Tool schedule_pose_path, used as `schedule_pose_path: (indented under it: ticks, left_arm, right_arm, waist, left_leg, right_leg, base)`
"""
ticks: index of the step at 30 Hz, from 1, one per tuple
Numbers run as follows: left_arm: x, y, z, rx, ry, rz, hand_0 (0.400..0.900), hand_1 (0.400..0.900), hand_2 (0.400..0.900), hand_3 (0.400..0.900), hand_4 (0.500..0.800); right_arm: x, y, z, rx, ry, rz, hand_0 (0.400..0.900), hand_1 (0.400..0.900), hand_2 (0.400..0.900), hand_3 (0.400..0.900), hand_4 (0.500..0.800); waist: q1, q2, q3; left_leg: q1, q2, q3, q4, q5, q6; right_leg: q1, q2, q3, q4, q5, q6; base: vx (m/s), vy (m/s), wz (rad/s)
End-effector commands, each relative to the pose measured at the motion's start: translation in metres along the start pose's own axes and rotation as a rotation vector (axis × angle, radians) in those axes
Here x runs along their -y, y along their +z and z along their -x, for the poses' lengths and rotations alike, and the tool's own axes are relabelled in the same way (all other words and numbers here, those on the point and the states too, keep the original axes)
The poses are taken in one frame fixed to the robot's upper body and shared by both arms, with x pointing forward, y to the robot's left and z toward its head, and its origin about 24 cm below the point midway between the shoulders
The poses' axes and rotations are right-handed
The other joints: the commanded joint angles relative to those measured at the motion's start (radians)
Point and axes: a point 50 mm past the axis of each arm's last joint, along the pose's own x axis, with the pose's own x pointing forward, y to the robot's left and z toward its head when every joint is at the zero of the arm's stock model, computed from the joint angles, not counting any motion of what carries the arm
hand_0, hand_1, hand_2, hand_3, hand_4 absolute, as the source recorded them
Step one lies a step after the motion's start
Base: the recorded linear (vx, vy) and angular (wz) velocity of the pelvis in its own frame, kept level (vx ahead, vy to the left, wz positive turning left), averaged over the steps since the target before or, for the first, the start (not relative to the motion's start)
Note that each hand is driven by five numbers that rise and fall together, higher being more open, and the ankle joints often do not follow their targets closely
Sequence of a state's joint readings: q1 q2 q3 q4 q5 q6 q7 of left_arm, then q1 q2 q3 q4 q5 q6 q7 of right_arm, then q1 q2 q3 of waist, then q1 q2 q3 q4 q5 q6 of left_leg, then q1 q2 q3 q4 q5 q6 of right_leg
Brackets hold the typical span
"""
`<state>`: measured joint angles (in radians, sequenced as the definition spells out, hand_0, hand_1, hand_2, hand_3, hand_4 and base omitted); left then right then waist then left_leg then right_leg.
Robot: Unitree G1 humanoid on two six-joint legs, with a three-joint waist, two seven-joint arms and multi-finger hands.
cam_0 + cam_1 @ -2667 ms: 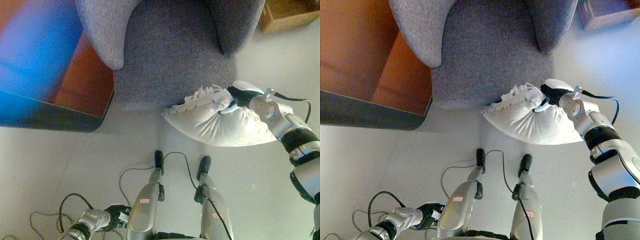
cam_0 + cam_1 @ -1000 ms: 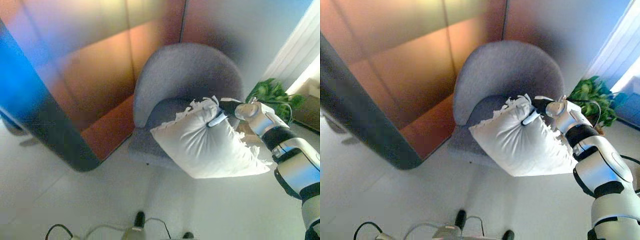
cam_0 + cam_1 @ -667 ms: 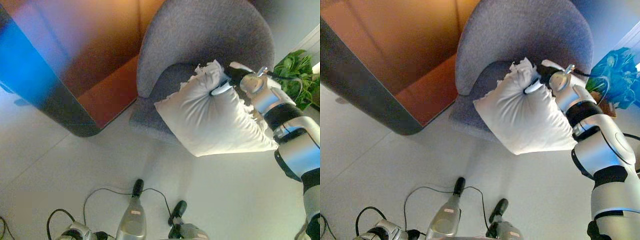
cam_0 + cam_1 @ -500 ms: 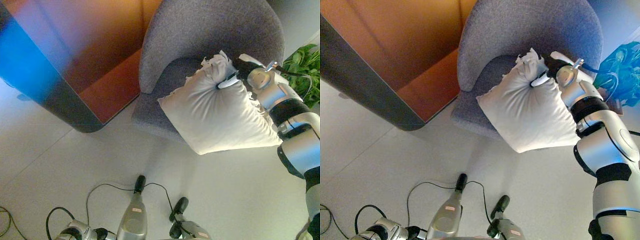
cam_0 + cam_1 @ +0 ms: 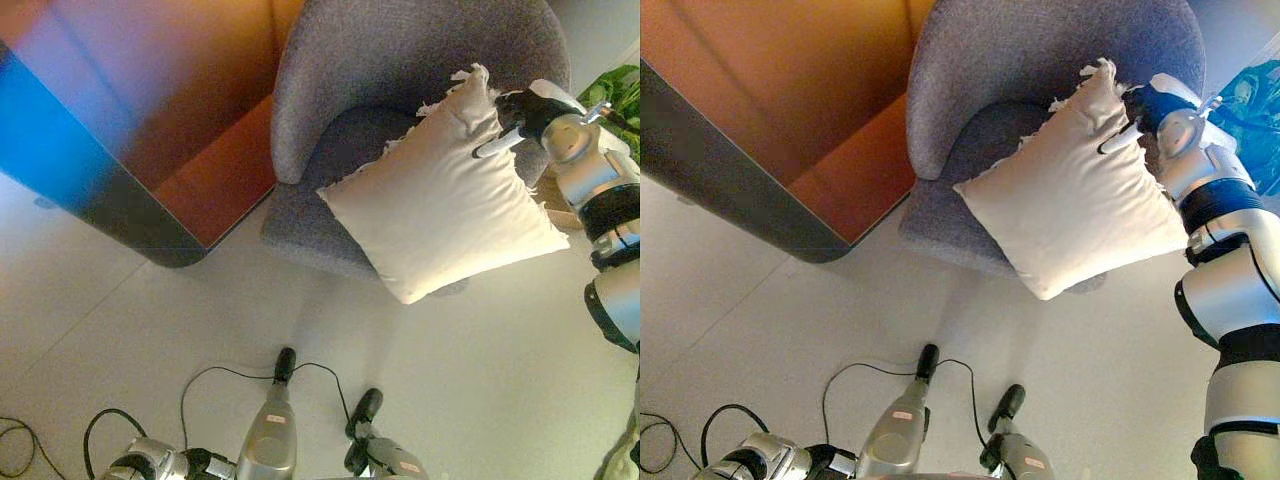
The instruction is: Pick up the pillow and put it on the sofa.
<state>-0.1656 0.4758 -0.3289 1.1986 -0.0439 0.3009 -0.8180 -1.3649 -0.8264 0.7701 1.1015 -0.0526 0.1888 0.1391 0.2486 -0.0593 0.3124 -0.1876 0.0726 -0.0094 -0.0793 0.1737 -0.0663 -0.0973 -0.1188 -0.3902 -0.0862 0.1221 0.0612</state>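
Observation:
A white square pillow (image 5: 445, 200) with a frilled edge is over the front of the grey armchair (image 5: 370, 60). My right hand (image 5: 520, 112) is opening at the pillow's upper right edge, level with the chair's right arm; the same hand shows in the other view (image 5: 1137, 108). The pillow's lower corner reaches past the seat's front edge. My left hand (image 5: 195, 464) hangs low at the bottom left, away from the pillow, and its fingers are not clear.
An orange-brown panel wall with a dark rounded base (image 5: 120, 220) stands left of the chair. A green plant (image 5: 622, 90) is at the right edge, behind my right arm. Pale floor (image 5: 150, 330) spreads in front of the chair.
My right hand has lifted the pillow higher and further right, toward the chair's back; the pillow is now flatter, facing the camera. The view has shifted slightly.

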Motion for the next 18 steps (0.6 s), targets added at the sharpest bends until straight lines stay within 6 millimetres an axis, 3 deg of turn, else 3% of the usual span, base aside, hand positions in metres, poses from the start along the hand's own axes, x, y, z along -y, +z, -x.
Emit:
schedule_pose_path:
  ticks: [1,8,18]
  left_arm:
    - [-0.001,-0.039,0.001,-0.112,-0.052,0.020,0.900,0.900,0.900,0.900,0.800]
    - [0.000,-0.041,0.000,-0.070,-0.040,0.016,0.900,0.900,0.900,0.900,0.800]
    - [0.008,-0.042,-0.009,-0.018,-0.064,0.071,0.900,0.900,0.900,0.900,0.800]
  right_arm:
    - [0.078,0.010,0.016,0.031,-0.224,0.040,0.900,0.900,0.900,0.900,0.800]
    - [0.070,-0.012,0.016,0.033,-0.175,-0.043,0.900,0.900,0.900,0.900,0.800]
    - [0.029,-0.051,0.016,0.074,-0.020,-0.197,0.900,0.900,0.900,0.900,0.800]
  waist:
    - [-0.011,-0.015,-0.062]
    - [-0.035,-0.017,-0.091]
    - [-0.087,-0.001,-0.152]
  left_leg:
    - [0.067,-0.012,0.056,-0.008,-0.143,0.005]
    - [0.093,-0.017,0.076,-0.008,-0.153,0.005]
    - [0.145,-0.027,0.106,-0.008,-0.168,0.006]
  right_leg:
    - [0.042,-0.033,0.012,0.016,-0.045,0.076]
    - [0.057,-0.036,0.025,0.008,-0.042,0.083]
    - [0.090,-0.044,0.048,-0.001,-0.041,0.091]
  base:
    - [-0.01,-0.006,-0.05]
    - [-0.01,-0.021,-0.09]
    - [-0.01,-0.010,-0.12]
